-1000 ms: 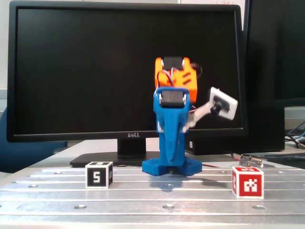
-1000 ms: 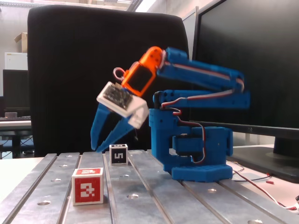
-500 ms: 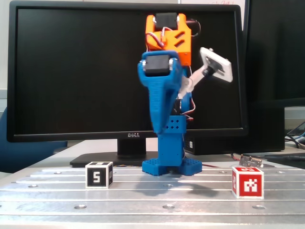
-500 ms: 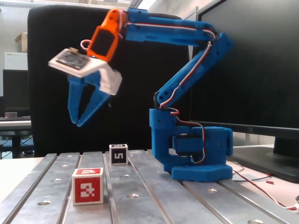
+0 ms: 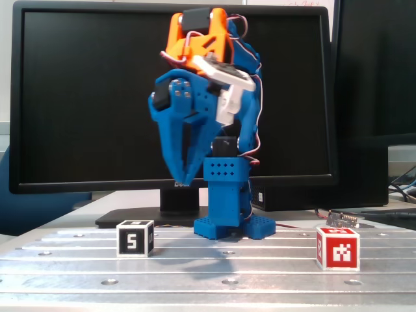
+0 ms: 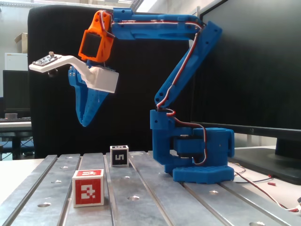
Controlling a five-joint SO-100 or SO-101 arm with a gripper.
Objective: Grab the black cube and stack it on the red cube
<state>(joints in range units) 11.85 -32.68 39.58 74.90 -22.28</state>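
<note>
My gripper (image 5: 182, 177) hangs high in the air, well above the metal table (image 5: 221, 266). In a fixed view my tips point down, and my two fingers (image 5: 170, 140) have a thin dark gap between them up high, but they come close together at the bottom. So my jaws are narrow, with nothing in them. In a fixed view from the side my gripper (image 6: 84, 123) looks like one flat blue wedge (I cannot see the gap from there).

Half a second ago my jaws were just as narrow, but looked like a V when seen from the side. Now they look like one piece. My wrist has also turned: the little white camera plate (image 6: 70, 66) stuck out flat and tilted before, and now it shows edge-on and points off to the left in that view. From the front I have swung a bit to the left, closer to the side where the black cube sits. One second ago I was down low, near the table, so I have come up a lot.

The black cube (image 5: 135, 238) sits on the table, left of my blue base (image 5: 234, 224) in the front view, and I am not touching it. It has not moved. From the side it is the black cube (image 6: 119, 155) farther back, under and a little right of my tips.

The red cube (image 5: 338, 247) sits at the right in the front view, well apart from the black one. From the side the red cube (image 6: 88, 188) is the near one. It has stayed put too.

A big dark monitor (image 5: 84, 97) stands behind me.
</note>
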